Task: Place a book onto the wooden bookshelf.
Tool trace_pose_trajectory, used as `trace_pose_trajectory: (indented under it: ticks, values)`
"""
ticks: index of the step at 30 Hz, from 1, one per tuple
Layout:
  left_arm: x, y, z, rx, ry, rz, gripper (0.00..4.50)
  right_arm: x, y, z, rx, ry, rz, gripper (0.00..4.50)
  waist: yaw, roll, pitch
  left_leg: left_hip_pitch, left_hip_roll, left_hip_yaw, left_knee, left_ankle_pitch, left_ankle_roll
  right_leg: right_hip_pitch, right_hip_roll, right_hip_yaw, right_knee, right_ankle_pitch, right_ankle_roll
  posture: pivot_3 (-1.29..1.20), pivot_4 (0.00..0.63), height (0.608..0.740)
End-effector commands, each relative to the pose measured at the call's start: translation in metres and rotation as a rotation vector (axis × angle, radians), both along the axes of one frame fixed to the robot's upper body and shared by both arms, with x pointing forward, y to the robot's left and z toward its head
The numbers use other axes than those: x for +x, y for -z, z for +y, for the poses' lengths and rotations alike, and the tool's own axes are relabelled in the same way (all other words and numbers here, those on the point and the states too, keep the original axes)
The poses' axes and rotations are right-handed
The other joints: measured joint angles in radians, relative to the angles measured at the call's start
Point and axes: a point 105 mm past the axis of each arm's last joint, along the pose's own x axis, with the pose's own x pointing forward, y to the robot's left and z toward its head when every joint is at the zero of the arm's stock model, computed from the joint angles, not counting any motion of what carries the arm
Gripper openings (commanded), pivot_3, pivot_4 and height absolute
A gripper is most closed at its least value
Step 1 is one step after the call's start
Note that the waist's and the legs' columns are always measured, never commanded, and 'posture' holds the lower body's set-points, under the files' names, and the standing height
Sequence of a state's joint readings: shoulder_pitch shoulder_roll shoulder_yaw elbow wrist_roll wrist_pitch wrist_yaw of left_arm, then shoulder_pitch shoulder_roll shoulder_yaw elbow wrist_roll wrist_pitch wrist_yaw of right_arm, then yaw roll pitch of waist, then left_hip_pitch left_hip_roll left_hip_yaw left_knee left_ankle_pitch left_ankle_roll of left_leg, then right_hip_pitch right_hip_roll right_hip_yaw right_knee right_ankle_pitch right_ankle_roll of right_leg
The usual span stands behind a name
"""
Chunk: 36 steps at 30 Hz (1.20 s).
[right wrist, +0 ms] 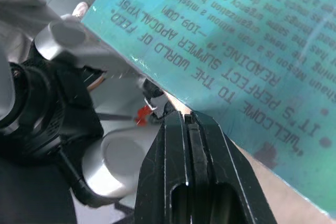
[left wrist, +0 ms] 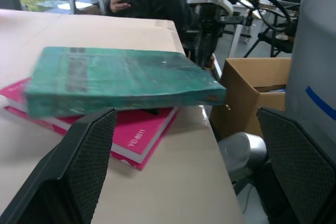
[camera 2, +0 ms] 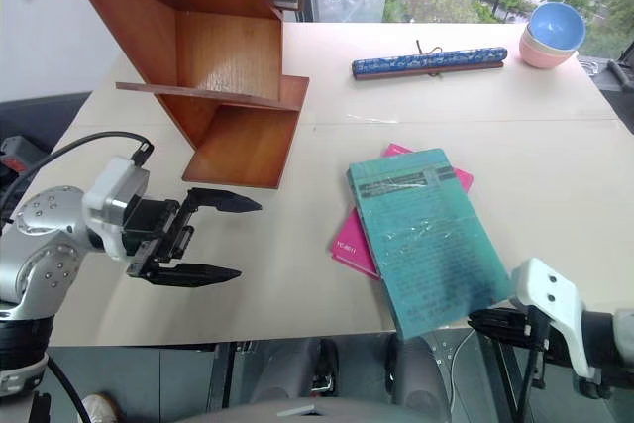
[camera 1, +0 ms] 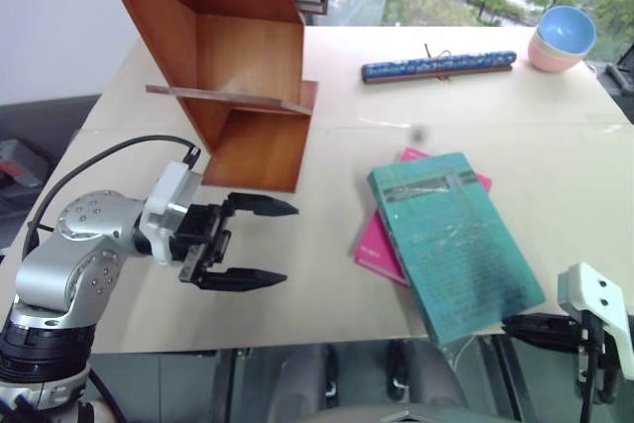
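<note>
From the head: the left tool hangs wide open and empty above the table; the book lies well off beyond its tips, on a pink book, with the wooden bookshelf nearby. Left wrist: the book overhangs the table edge. Right wrist: the right tool is pressed shut, empty, its tips at the book's near short edge.

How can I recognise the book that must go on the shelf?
On the pale table, look near the front edge, right of the wooden bookshelf. The book lies on a smaller pink book, its corner overhanging the edge. It is large, thin, teal-green and glossy.
</note>
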State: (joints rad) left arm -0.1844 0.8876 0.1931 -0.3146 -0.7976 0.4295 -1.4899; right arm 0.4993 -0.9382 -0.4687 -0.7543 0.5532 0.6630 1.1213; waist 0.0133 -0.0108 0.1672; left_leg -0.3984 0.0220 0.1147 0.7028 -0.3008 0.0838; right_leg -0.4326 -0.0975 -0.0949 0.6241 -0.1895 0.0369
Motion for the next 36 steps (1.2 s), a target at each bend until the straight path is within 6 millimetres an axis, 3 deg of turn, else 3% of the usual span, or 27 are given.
trace_pose_trajectory:
  ticks: [1,10,14,20,22,25,28,31,34,36]
  values:
    - [-0.005,-0.006,0.0,-0.004,0.012,-0.03,4.5,0.011,-0.002,0.005,0.019,-0.016,-0.045,0.12,0.001,0.0,0.0,0.0,0.0,0.0,0.0,0.0,0.0,0.0,0.0,0.0,0.0,0.0,0.0,0.0,0.15,0.738]
    - [0.002,0.002,0.004,-0.027,-0.046,-0.034,4.5,0.04,-0.011,0.012,0.035,-0.045,-0.163,0.12,0.001,0.0,0.0,0.0,0.0,0.0,0.0,0.002,0.004,0.0,0.0,0.0,0.0,0.0,0.0,0.0,0.15,0.738]
    - [0.006,0.005,0.0,-0.052,-0.063,-0.019,4.5,0.043,-0.017,0.017,0.046,-0.07,-0.199,0.12,0.002,0.001,0.0,-0.001,0.0,-0.001,0.0,0.002,0.004,0.0,0.0,-0.001,0.0,0.0,0.0,0.0,0.15,0.738]
    - [0.019,0.005,-0.001,-0.101,-0.156,0.02,4.5,0.027,-0.07,0.033,0.276,-0.048,-0.294,0.12,0.002,0.002,0.001,-0.001,0.0,-0.001,0.0,0.002,0.004,0.0,0.0,0.0,0.0,0.001,-0.001,0.0,0.15,0.738]
    - [0.03,0.01,-0.008,-0.097,-0.211,0.025,4.5,0.047,-0.093,0.024,0.28,0.089,-0.47,0.12,0.002,0.001,0.0,-0.001,0.0,-0.001,0.0,0.002,0.004,0.0,0.0,0.0,0.0,0.001,-0.002,0.0,0.15,0.738]
    - [0.034,0.008,-0.018,-0.132,-0.226,0.048,4.5,0.084,-0.101,0.001,0.211,0.353,-0.508,0.12,0.001,0.001,0.0,0.001,-0.001,0.0,0.001,0.0,0.001,0.001,0.0,0.001,0.0,0.001,-0.001,0.0,0.15,0.738]
    - [0.038,0.003,-0.022,-0.143,-0.225,0.03,4.5,0.12,-0.082,-0.027,0.041,0.566,-0.398,0.12,-0.001,0.0,0.0,0.0,-0.001,0.001,0.001,0.0,0.0,0.0,-0.002,0.001,0.001,0.003,-0.004,0.0,0.15,0.738]
    - [0.039,-0.001,-0.022,-0.148,-0.225,0.021,4.5,0.149,-0.065,-0.058,-0.197,0.717,-0.436,0.12,0.0,0.0,0.0,-0.001,0.0,0.001,0.001,0.003,0.004,-0.001,-0.003,0.0,0.002,0.003,-0.005,0.0,0.15,0.738]
    - [0.039,-0.004,-0.021,-0.149,-0.224,0.021,4.5,0.158,-0.053,-0.062,-0.222,0.755,-0.379,0.12,0.0,0.003,0.001,-0.002,-0.001,0.001,0.0,0.003,0.004,-0.002,0.001,-0.001,0.002,0.003,-0.004,0.0,0.15,0.738]
    - [0.039,-0.003,-0.018,-0.142,-0.237,0.022,4.5,0.162,-0.045,-0.05,-0.207,0.712,-0.351,0.12,-0.003,0.003,0.001,-0.002,-0.001,0.001,0.0,0.003,0.004,-0.002,0.002,0.0,0.001,0.005,0.0,0.0,0.15,0.738]
